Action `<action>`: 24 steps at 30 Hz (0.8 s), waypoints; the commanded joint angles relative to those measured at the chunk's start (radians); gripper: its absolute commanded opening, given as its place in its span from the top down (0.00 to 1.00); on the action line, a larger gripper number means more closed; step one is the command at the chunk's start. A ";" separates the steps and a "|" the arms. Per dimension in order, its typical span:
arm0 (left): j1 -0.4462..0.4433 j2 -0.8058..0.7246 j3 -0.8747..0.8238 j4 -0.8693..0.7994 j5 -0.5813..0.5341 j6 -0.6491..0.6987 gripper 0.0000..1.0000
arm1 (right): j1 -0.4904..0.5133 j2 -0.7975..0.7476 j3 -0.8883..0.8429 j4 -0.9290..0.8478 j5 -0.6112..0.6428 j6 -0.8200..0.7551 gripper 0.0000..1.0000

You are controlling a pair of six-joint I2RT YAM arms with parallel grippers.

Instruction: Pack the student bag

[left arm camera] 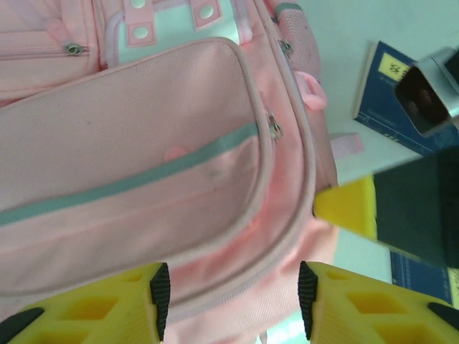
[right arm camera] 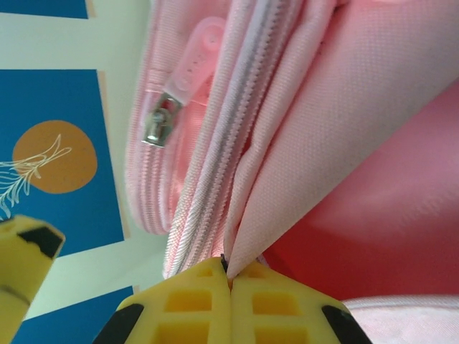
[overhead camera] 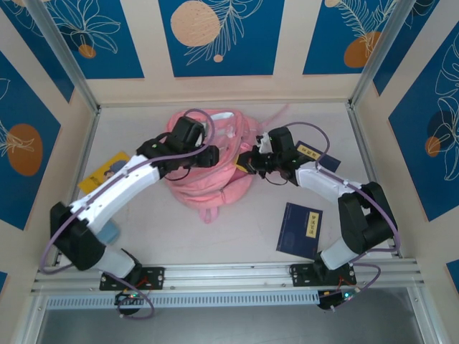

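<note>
Packing's barely begun, I'd say: right claw (right arm camera: pixel 230 281) clenched on fabric of the student bag (overhead camera: pixel 208 190), left claw (left arm camera: pixel 229 292) released above it, blue book (overhead camera: pixel 300 229) lying unpacked on the surface (overhead camera: pixel 237 244).

A large soft pink fabric backpack (left arm camera: pixel 143 129) lies under the left claw (left arm camera: pixel 229 297), its yellow, black-padded fingers (left arm camera: pixel 107 308) apart over the bag's piped edge. A dark blue booklet (left arm camera: pixel 391 107) lies nearby on the white table (left arm camera: pixel 337 29).
</note>
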 commanded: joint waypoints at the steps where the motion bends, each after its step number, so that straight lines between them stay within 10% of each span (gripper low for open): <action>1: -0.008 -0.083 -0.096 -0.042 0.012 -0.053 0.48 | 0.021 0.021 0.097 0.039 -0.059 -0.004 1.00; 24: -0.165 -0.015 -0.337 0.189 -0.117 -0.244 0.67 | 0.079 0.091 0.200 0.038 -0.060 0.031 1.00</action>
